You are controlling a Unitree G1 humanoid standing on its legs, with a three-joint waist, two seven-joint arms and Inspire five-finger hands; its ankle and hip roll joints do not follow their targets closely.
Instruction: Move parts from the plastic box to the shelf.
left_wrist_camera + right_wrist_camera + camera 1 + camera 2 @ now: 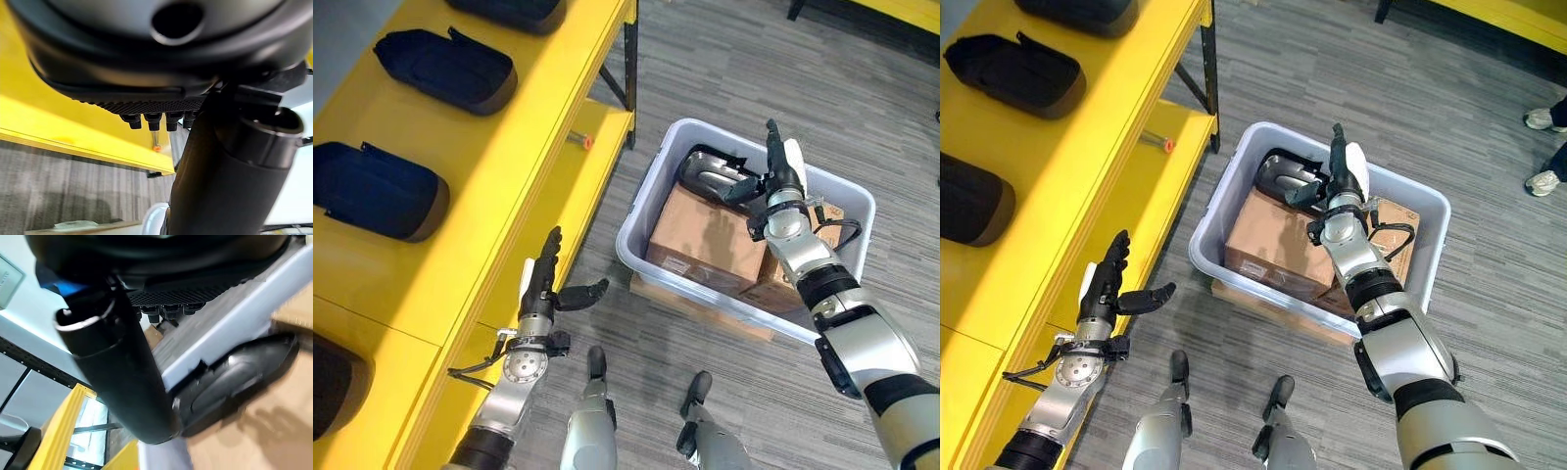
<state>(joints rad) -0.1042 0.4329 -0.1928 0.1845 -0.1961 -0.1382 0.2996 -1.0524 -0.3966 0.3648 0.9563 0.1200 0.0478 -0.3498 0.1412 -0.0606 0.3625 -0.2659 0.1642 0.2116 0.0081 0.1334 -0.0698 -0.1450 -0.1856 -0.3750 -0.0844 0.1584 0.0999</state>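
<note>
A pale grey plastic box point(636, 257) stands on the floor to the right of the yellow shelf point(509, 176). In its far corner lies a glossy black part point(707, 172), next to brown cardboard boxes point(705, 240). My right hand point(783, 181) hovers over that corner with its fingers straight and open; its thumb point(122, 367) reaches down beside the black part point(234, 382), and I cannot tell whether they touch. My left hand point(540, 289) is open and empty, raised by the shelf's lower front edge. Several dark parts point(445, 69) rest on the shelf's top board.
A small orange-tipped pin point(579, 140) lies on the lower shelf board. A flat cardboard sheet point(695, 304) sits under the box. A person's shoes point(1540, 119) stand on the carpet at the far right. Black shelf legs point(628, 59) stand behind the box.
</note>
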